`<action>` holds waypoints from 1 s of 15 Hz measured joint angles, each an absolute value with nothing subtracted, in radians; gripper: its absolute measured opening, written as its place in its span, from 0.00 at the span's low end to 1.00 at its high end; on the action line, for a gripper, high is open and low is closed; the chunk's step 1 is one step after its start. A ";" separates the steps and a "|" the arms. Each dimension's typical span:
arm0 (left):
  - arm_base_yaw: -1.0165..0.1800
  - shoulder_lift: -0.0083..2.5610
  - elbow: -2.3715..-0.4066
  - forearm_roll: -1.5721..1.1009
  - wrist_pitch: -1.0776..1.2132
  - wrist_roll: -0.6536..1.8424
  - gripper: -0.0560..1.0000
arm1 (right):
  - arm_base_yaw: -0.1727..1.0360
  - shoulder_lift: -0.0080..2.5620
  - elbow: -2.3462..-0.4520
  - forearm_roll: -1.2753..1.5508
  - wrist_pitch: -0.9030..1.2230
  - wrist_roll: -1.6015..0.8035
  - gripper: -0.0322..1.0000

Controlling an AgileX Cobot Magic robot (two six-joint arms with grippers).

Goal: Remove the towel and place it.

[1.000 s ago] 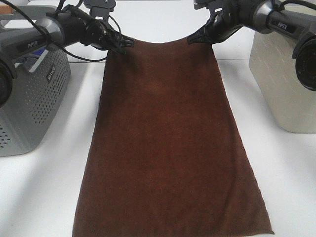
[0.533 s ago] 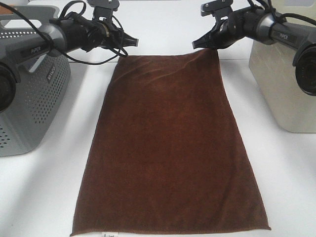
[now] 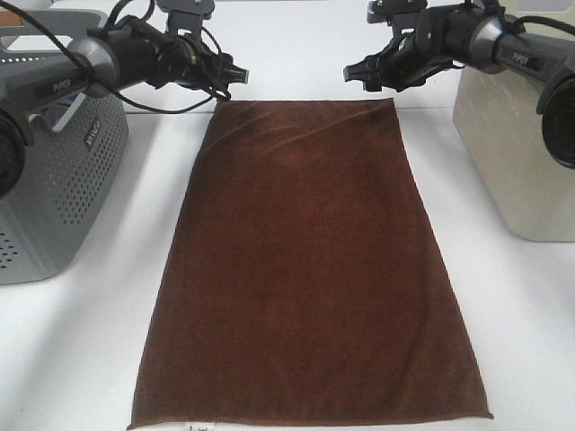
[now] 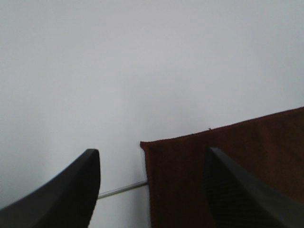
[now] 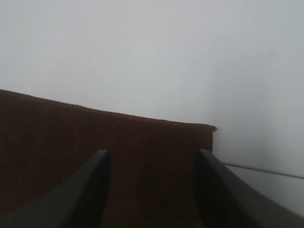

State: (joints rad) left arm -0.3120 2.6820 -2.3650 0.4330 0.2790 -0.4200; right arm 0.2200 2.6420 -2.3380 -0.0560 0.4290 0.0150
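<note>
My left gripper [image 3: 235, 75] hangs spread wide and empty just above the towel's far left corner; my right gripper [image 3: 355, 74] is likewise spread and empty above the far right corner. A grey perforated basket [image 3: 54, 180] stands to the left, a beige bin [image 3: 512, 153] to the right, both clear of the cloth. The towel [image 3: 310, 269] lies flat on the white table [image 3: 99, 341], dark brown, lengthwise between them, with faint creases near its far edge.
</note>
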 joint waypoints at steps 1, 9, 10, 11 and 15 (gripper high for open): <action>-0.312 2.659 -2.365 0.410 0.295 -0.420 0.63 | 0.221 2.619 -2.338 -0.025 0.454 0.015 0.53; -0.328 2.413 -2.365 0.257 0.681 -0.402 0.63 | 0.258 2.356 -2.338 0.015 0.864 -0.039 0.53; -0.331 2.375 -2.365 0.248 0.752 -0.385 0.63 | 0.258 2.321 -2.338 0.015 0.937 -0.039 0.54; -0.332 2.334 -2.365 0.241 0.823 -0.365 0.63 | 0.258 2.289 -2.338 0.014 1.000 -0.039 0.54; -0.340 2.191 -2.365 0.225 1.067 -0.288 0.63 | 0.258 2.183 -2.339 0.014 1.206 -0.038 0.54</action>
State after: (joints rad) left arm -0.3400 2.1910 -2.3650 0.2250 1.0670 -0.2880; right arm 0.2580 2.1830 -2.3390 0.0140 1.2060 -0.0380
